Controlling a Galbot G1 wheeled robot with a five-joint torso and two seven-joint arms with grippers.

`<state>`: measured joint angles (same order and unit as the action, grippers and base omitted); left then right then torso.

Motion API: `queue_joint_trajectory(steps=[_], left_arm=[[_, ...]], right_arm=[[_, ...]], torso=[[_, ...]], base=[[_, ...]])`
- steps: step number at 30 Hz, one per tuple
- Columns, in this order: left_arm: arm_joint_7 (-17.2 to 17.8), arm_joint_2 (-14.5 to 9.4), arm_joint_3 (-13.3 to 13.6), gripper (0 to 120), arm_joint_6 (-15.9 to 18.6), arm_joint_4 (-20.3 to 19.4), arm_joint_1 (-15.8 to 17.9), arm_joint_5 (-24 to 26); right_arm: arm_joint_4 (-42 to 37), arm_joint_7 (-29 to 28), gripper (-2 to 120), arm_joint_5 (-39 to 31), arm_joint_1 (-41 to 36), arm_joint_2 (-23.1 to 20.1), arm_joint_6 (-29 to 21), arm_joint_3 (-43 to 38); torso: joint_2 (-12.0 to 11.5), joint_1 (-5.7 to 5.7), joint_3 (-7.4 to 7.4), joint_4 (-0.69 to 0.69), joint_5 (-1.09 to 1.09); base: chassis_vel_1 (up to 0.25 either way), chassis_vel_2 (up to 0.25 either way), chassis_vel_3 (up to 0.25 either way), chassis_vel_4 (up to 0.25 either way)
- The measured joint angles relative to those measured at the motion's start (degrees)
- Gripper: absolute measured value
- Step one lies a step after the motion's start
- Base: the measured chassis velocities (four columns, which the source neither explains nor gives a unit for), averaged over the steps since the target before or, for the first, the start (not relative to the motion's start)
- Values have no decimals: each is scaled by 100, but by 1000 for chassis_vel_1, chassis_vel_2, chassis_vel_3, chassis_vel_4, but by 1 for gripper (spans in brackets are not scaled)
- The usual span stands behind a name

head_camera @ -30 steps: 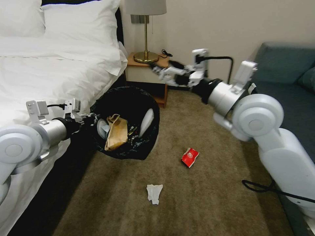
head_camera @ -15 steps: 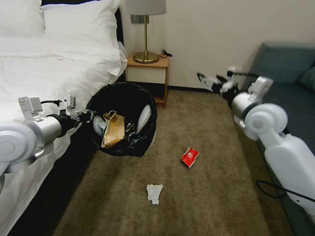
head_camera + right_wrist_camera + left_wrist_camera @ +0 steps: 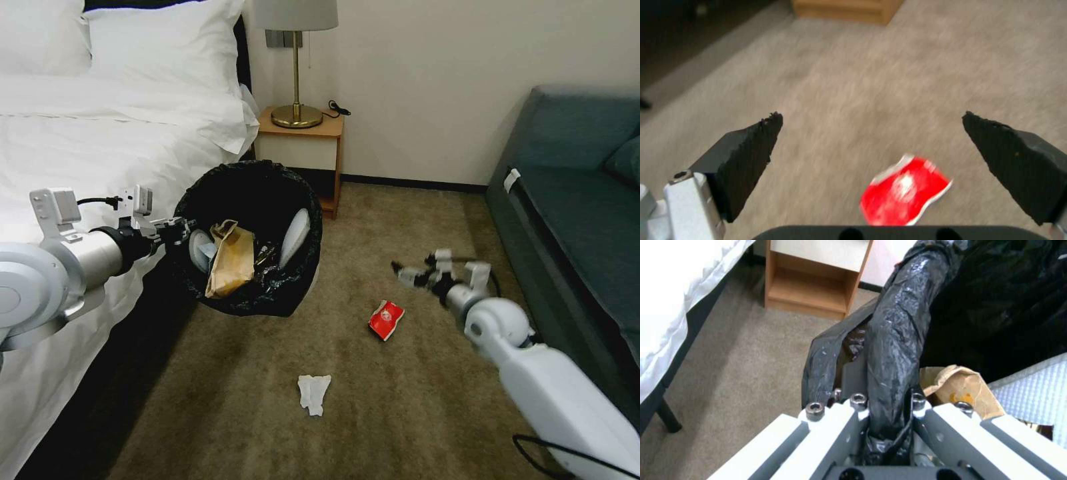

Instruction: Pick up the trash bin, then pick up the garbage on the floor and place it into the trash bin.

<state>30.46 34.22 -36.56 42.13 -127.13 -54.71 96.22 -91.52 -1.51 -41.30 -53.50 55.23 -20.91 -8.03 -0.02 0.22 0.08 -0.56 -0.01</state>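
Note:
My left gripper (image 3: 179, 230) is shut on the black-bagged rim of the trash bin (image 3: 250, 193), holding it tilted above the floor beside the bed. The left wrist view shows the bag rim (image 3: 896, 340) pinched between the fingers. Inside the bin lie a brown paper bag (image 3: 230, 260) and white slippers (image 3: 294, 239). A red packet (image 3: 386, 319) and a crumpled white tissue (image 3: 313, 393) lie on the beige carpet (image 3: 413, 400). My right gripper (image 3: 400, 272) hovers open, low over the carpet, just beyond and right of the red packet (image 3: 902, 193).
A white bed (image 3: 100, 133) runs along the left. A wooden nightstand (image 3: 303, 157) with a brass lamp (image 3: 295, 67) stands by the far wall. A blue-grey sofa (image 3: 587, 200) lines the right side. A black cable (image 3: 540, 447) trails near my right arm.
My right arm has swung from above the bin out to the right and down towards the red packet. The left arm has lifted the bin slightly.

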Motion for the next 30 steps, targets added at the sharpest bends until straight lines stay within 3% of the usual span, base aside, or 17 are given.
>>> queue_joint_trajectory(steps=[14, 30], left_arm=[[0, -19, 36, 1, 0, -37, 33, 8], [-7, -28, 55, 1, 0, -109, 8, 16]], right_arm=[[204, 601, 100, 650, -417, 302, 383, 792], [1091, 749, 100, 951, -219, 1139, 652, 1682]], torso=[[0, 0, 0, 0, 0], [-1, 0, 0, 1, 0]], base=[[0, 0, 0, 0], [0, 0, 0, 0]])
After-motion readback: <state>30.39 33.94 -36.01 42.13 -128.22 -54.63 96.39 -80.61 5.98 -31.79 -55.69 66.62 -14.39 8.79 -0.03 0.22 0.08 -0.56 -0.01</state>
